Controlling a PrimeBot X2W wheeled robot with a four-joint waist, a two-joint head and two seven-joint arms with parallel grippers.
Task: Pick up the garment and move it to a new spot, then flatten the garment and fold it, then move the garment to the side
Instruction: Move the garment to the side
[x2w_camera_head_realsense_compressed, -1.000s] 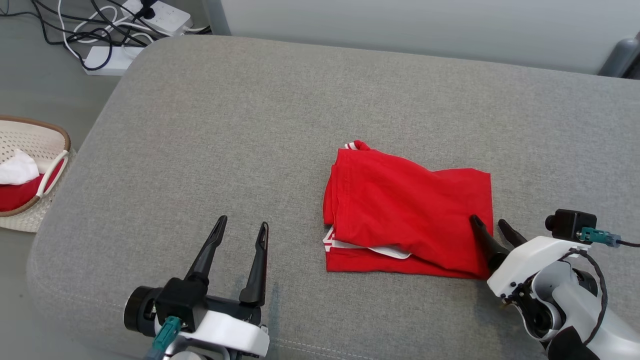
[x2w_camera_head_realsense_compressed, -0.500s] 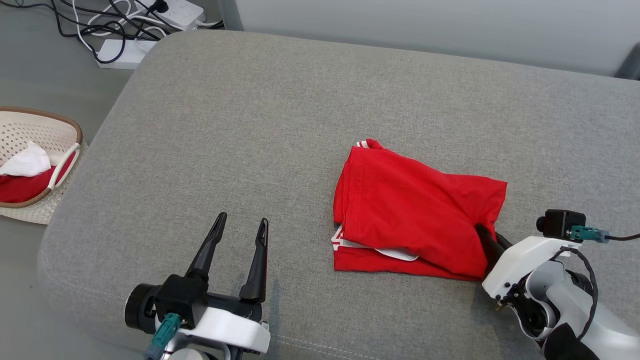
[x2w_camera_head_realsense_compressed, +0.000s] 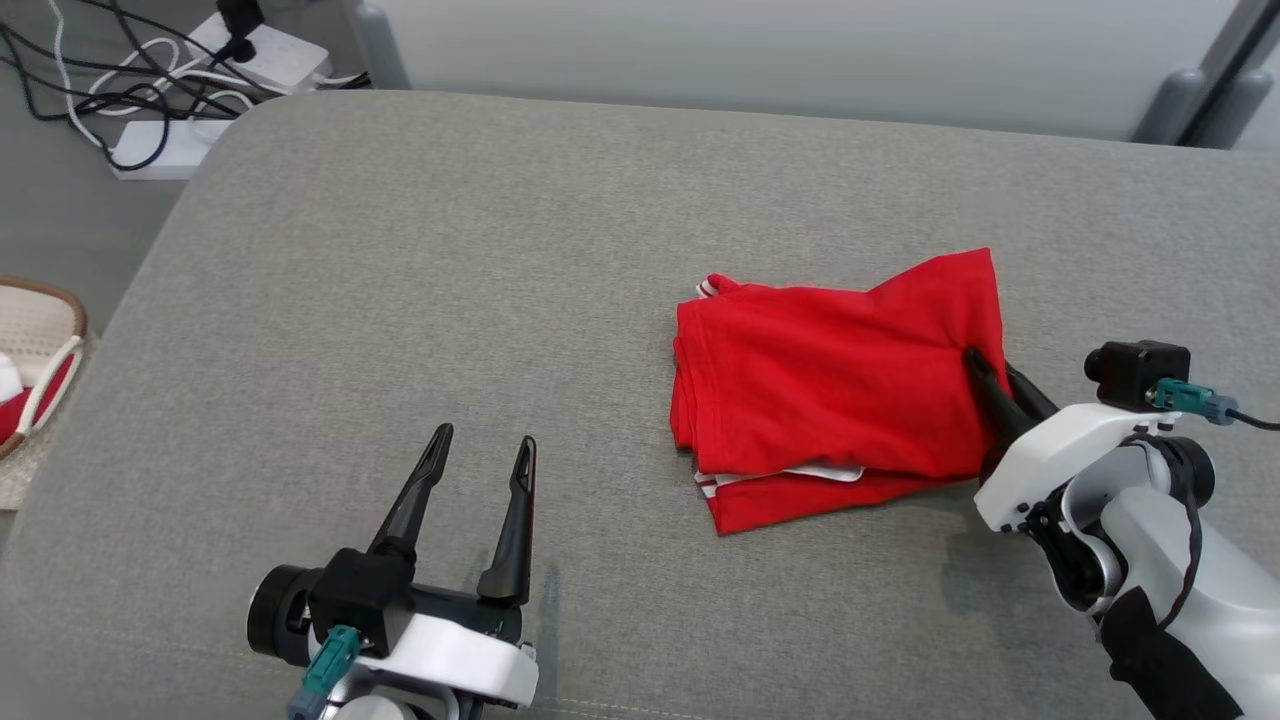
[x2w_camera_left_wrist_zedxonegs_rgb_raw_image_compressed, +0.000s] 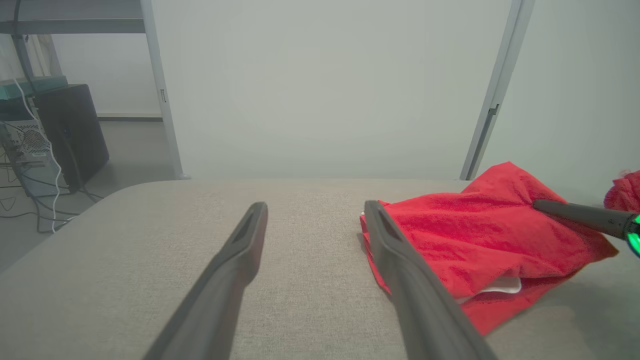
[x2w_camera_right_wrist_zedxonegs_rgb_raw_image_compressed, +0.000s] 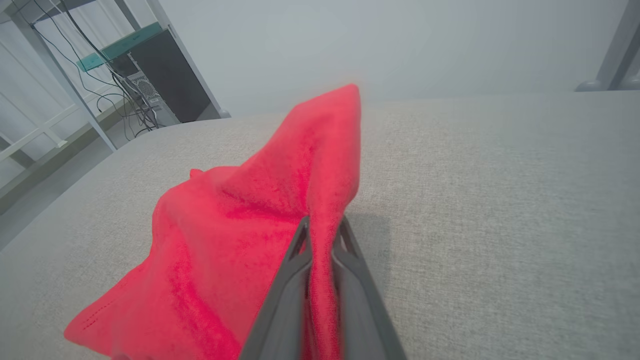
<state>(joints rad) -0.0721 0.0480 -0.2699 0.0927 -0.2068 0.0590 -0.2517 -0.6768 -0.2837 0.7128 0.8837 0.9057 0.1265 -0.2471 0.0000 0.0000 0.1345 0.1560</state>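
Left pincer (x2w_camera_head_realsense_compressed: 487, 437) hung released, near front of surface (x2w_camera_head_realsense_compressed: 500, 250). Right pincer (x2w_camera_head_realsense_compressed: 989, 361) clenched on garment (x2w_camera_head_realsense_compressed: 830, 380) at its right edge, mid-surface. Risk: thin edge pinch, so pulling could slip or drag the fold apart.

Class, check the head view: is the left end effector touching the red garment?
No, the left end effector stands open above the bare grey cushion, clearly apart from the red garment.

Soft matt red cloth garment (x2w_camera_head_realsense_compressed: 830, 385) on a coarse grey woven fabric cushion (x2w_camera_head_realsense_compressed: 480, 300).
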